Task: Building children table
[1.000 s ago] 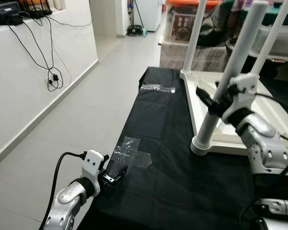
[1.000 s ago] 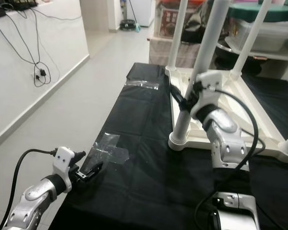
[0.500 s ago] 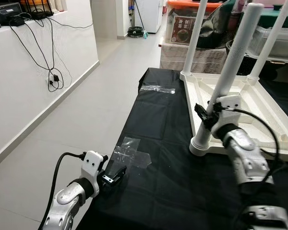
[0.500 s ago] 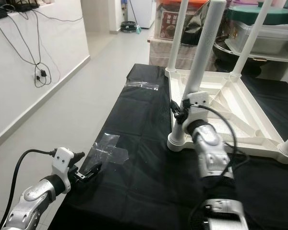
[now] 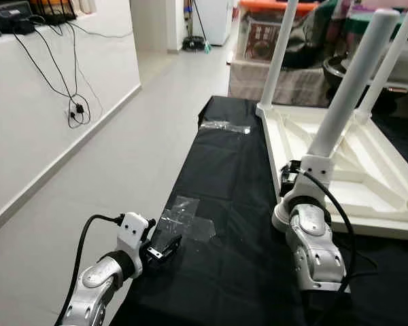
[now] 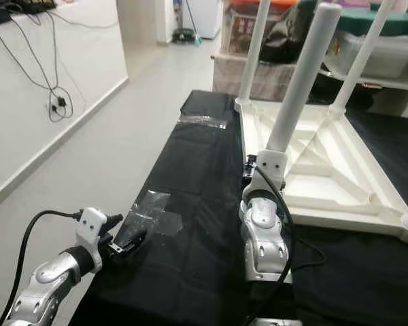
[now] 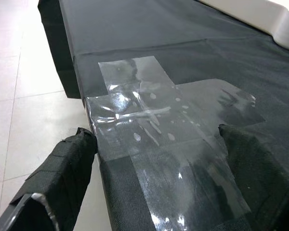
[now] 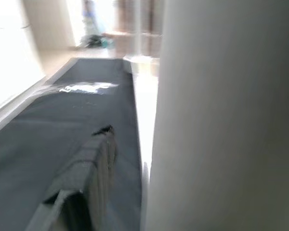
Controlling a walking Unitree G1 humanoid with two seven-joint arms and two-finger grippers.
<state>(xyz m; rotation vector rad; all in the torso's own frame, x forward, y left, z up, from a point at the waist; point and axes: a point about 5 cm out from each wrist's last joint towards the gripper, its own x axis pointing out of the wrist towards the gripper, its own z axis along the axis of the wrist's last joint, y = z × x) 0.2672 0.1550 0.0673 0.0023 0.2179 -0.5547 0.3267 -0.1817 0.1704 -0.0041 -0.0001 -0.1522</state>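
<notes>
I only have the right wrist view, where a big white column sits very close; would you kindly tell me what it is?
Observer: It is the nearest leg of a white children's table lying upside down; the right hand is low at that leg's base.
Operator: What does the table rest on?
Observer: A black cloth.
Operator: And where is the left hand?
Observer: The left hand is at the cloth's left edge, open over a patch of clear tape.
</notes>
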